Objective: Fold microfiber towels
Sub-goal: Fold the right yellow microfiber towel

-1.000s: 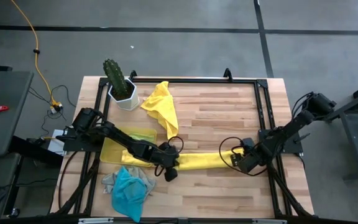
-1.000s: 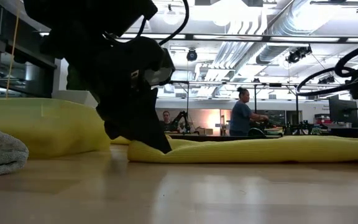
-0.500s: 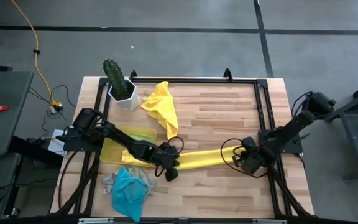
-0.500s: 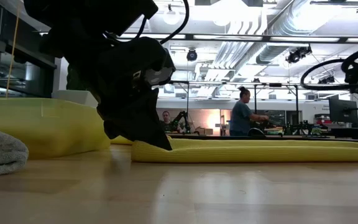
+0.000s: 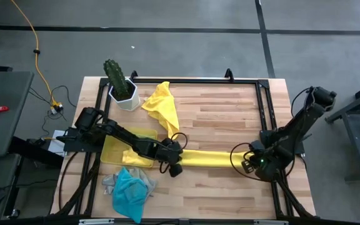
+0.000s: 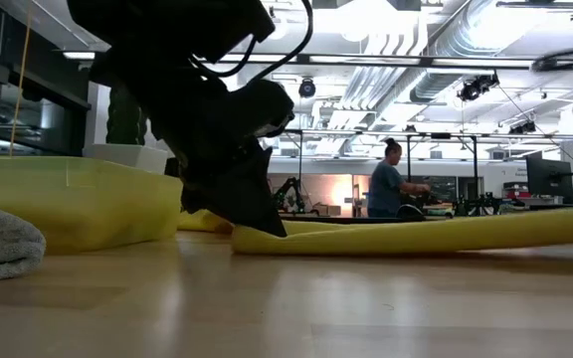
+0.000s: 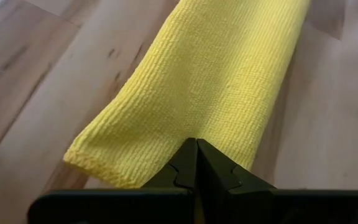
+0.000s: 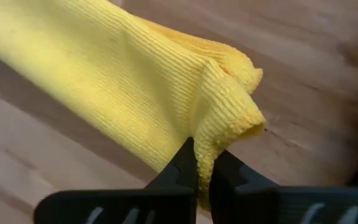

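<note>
From above, a yellow towel [image 5: 212, 159] lies stretched in a strip across the wooden surface [image 5: 224, 112] between the left claw [image 5: 174, 167] and right claw [image 5: 253, 164]. In each wrist view, the fingers are clamped on a towel end.

This is a robotics lab in a large open industrial hall. The wooden worktop [image 5: 217, 119] stands on a grey concrete floor [image 5: 167, 50] with a yellow cable [image 5: 37, 56] trailing across it. Beyond it, exposed silver ducts [image 6: 446, 50] and strip lights hang overhead, and a person [image 6: 384, 191] stands far off among other benches, stands and monitors.
</note>
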You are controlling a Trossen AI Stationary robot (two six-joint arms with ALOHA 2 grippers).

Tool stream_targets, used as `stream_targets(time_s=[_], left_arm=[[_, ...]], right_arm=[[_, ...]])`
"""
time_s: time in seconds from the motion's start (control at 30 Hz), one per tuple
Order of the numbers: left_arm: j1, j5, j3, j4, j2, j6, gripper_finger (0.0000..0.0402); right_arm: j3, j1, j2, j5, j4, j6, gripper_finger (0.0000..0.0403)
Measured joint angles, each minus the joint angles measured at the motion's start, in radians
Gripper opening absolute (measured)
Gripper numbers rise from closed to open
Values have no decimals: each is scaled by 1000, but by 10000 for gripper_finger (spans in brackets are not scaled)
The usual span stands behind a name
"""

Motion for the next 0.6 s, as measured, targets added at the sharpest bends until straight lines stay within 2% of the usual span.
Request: stream_targets(time_s=[0.1, 0.27, 0.6], left_arm=[[9, 1, 0, 0, 0, 16, 0], [9, 0, 0, 0, -1, 23, 0], [-12, -10, 0, 72, 27, -36, 0]], right_arm=[[59, 5, -16, 21, -62, -46, 1], [108, -15, -28, 18, -70, -116, 0], [161, -112, -28, 76, 30, -314, 0]])
